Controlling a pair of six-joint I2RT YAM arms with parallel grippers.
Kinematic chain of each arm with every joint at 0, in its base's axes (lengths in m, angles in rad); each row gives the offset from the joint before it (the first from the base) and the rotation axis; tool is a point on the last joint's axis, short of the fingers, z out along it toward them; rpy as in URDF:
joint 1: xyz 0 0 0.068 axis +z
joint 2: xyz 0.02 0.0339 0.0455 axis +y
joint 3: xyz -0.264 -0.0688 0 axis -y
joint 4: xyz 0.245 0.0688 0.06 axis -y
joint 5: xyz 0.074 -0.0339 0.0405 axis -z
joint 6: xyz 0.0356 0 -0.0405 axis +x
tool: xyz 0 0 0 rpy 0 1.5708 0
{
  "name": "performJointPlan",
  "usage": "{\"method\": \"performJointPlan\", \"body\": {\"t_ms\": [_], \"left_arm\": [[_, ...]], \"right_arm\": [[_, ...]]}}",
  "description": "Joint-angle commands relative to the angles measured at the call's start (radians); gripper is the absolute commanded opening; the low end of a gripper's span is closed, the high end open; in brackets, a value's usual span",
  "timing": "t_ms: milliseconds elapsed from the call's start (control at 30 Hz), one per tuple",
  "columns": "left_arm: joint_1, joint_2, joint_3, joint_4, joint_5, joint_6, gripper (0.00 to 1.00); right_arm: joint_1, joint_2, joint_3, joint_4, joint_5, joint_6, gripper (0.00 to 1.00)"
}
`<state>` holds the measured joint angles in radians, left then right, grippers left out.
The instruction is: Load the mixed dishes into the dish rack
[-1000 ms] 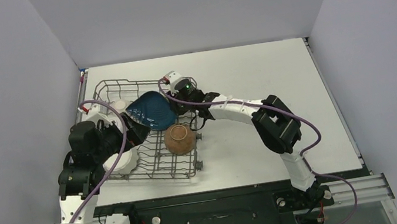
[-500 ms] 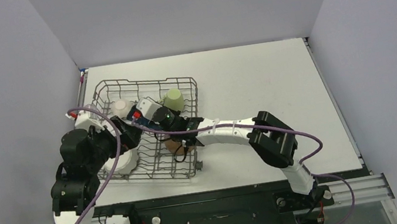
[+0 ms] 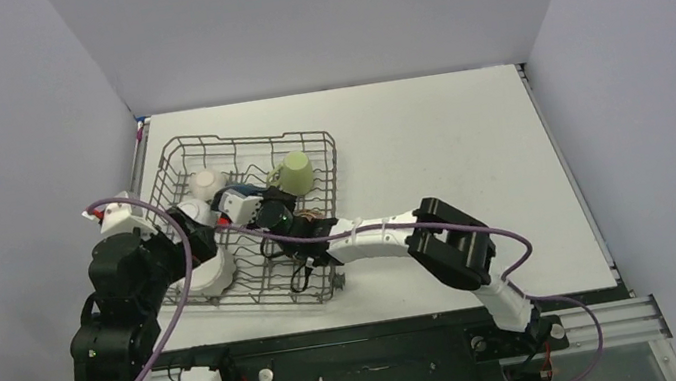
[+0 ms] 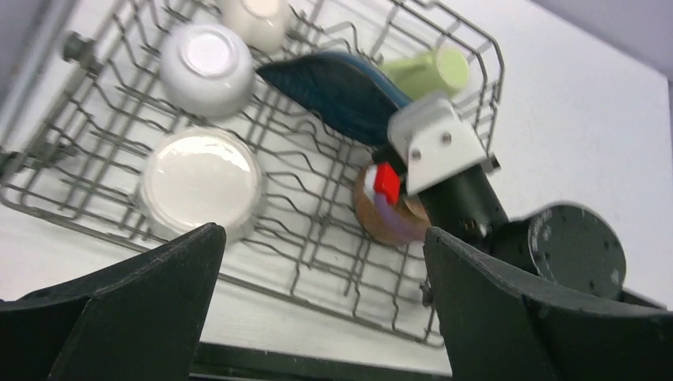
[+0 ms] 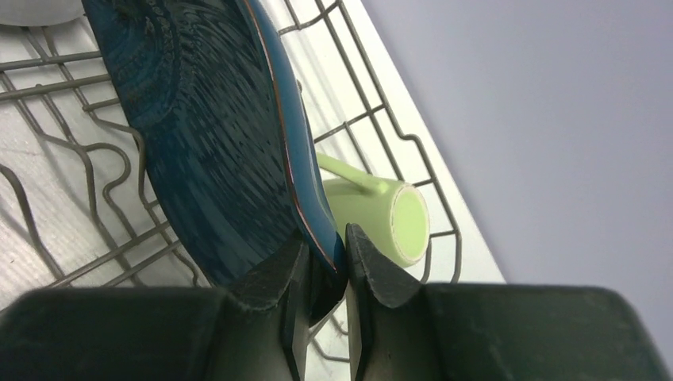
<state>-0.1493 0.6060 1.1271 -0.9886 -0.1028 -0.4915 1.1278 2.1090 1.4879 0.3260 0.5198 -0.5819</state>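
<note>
The grey wire dish rack (image 3: pixel 251 144) stands left of centre on the table. My right gripper (image 5: pixel 325 266) is shut on the rim of the dark blue dish (image 5: pixel 214 135) and holds it on edge among the tines; the dish also shows in the left wrist view (image 4: pixel 333 91). The light green mug (image 3: pixel 294 172) lies on its side at the rack's far right corner. An upturned white bowl (image 4: pixel 208 59), a larger white bowl (image 4: pixel 202 178), a small cream piece (image 4: pixel 255 16) and the brown bowl (image 4: pixel 381 226) sit in the rack. My left gripper (image 4: pixel 325 317) is open and empty above the rack's left side.
The right arm (image 3: pixel 380 230) stretches across the rack's near right corner. Grey walls enclose the table (image 3: pixel 450 153) on three sides. A purple cable (image 3: pixel 175 275) loops beside the left arm near the rack's left side.
My right arm has swung the dark blue dish left and up, uncovering the green mug. My left arm has drawn back toward the near left.
</note>
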Motion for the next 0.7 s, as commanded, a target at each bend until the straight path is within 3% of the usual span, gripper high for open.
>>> {"method": "performJointPlan", "body": {"t_ms": [0, 433, 667], "left_arm": [[0.008, 0.024, 0.079, 0.107, -0.178, 0.023, 0.96], [0.008, 0.016, 0.044, 0.125, -0.151, 0.059, 0.96], [0.008, 0.018, 0.038, 0.129, -0.142, 0.06, 0.96]], "right_arm": [[0.034, 0.039, 0.009, 0.097, -0.018, -0.155, 0.0], [0.033, 0.054, -0.029, 0.051, -0.057, -0.099, 0.0], [0.002, 0.013, -0.02, -0.005, -0.115, 0.033, 0.24]]}}
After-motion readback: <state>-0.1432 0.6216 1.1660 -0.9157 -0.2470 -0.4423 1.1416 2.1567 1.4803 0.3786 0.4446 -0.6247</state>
